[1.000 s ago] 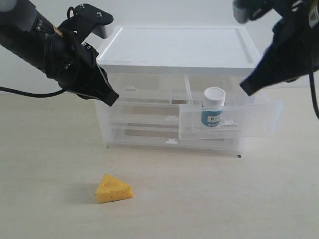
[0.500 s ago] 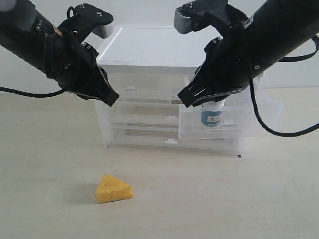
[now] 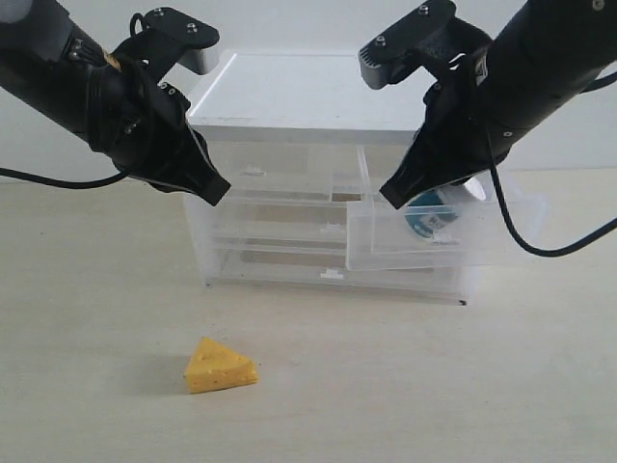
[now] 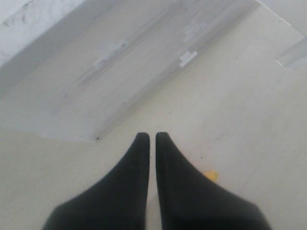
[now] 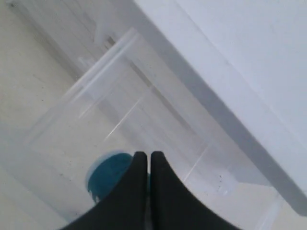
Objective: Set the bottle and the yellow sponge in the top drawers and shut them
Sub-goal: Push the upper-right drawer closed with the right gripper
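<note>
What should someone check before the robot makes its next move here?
1. Bottle inside the right top drawer: ok, though it lies tilted, not upright.
2. Right top drawer closed: not ok, it is pulled out.
3. Sponge in a drawer: not ok, it lies on the table.
4. Left top drawer open for the sponge: not ok, it is shut.
5. Right gripper clear of the bottle: cannot tell; its shut tips sit right at the bottle.
6. Left gripper free to work: ok, shut and holding nothing.
</note>
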